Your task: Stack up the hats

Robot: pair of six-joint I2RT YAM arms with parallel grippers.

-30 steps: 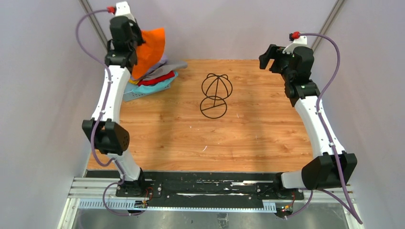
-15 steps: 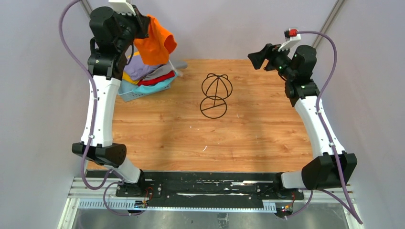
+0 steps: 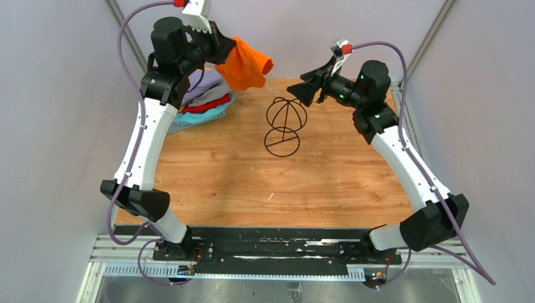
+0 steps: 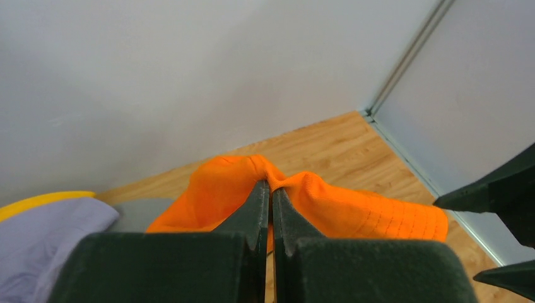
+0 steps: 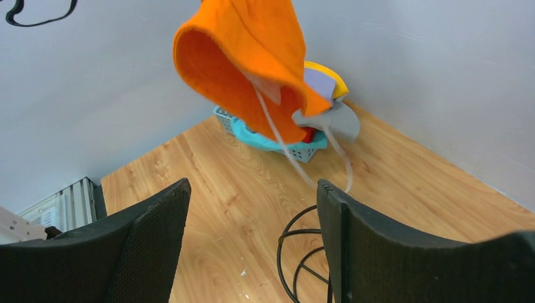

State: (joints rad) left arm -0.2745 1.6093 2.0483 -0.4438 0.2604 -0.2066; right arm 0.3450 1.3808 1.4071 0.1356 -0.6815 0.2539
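Note:
An orange hat [image 3: 247, 65] hangs in the air at the back of the table, pinched by its crown in my left gripper [image 3: 222, 49], which is shut on it [image 4: 271, 189]. Its white cords [image 5: 281, 142] dangle down. The other hats [image 3: 205, 98], lavender, grey, red and teal with yellow behind, lie piled in the basket [image 5: 296, 150] at the back left. My right gripper [image 3: 303, 87] is open [image 5: 252, 189], held in the air to the right of the orange hat [image 5: 252, 57] and pointing at it, with nothing between its fingers.
A black wire hat-shaped stand [image 3: 285, 126] stands on the wooden table [image 3: 277, 183] at mid-back, below and between the two grippers. The light blue perforated basket [image 3: 180, 124] sits by the left wall. Grey walls enclose the table on three sides.
My left gripper has lifted the orange hat off the pile and swung it right toward the stand. My right arm has swung left toward the hat, its jaws narrowing slightly.

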